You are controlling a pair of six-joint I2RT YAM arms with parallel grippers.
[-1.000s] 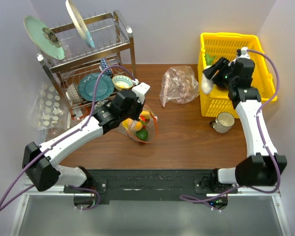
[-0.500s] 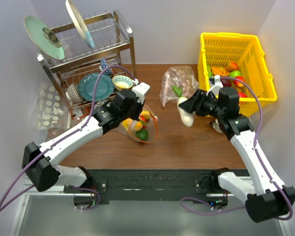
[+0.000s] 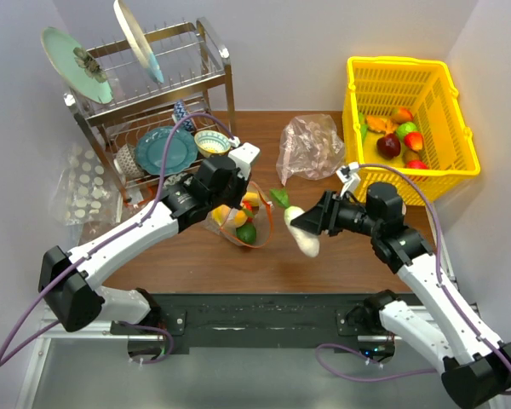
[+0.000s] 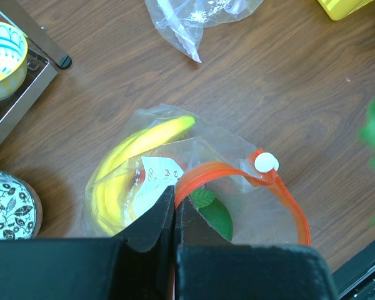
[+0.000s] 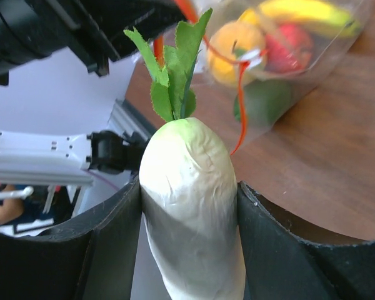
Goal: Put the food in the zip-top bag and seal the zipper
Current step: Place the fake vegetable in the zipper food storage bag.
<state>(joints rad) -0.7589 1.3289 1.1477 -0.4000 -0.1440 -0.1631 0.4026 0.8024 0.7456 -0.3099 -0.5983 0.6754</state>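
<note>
**White radish carried to the held-open bag**

White radish (image 5: pixel 187 206) fills the right hand (image 3: pixel 315 220). Its two fingers are pressed against the root's flanks at mid-length, and the green leaves point away from the wrist. Gripping the sides leaves the leafy end free to lead, which suits sliding it in lengthwise.

At about 9 o'clock from that hand in the top view, just beside the leaves, sits the zip-top bag (image 4: pixel 234 140) on the desk (image 3: pixel 324 264). The left hand (image 4: pixel 173 215) has its fingers closed flat together, pinching one end of the red-orange zipper (image 4: pixel 287 200). The strip arcs out from the pinch in a loop, with the white slider (image 4: pixel 266 162) on the far side of that loop at about 1 o'clock. I judge the pinch is there to lift one lip so the mouth gapes towards the incoming radish.

Inside the clear plastic lie a banana (image 4: pixel 144 147), an orange (image 5: pixel 234 44), a red piece (image 5: pixel 284 47) and something green (image 4: pixel 212 209).

The yellow basket (image 3: pixel 398 61), at 1 o'clock from the right hand and well apart, holds more toy produce. The task therefore looks partway done, and the zipper is unsealed. The likely risk is the leaves snagging the strip at the mouth.
</note>
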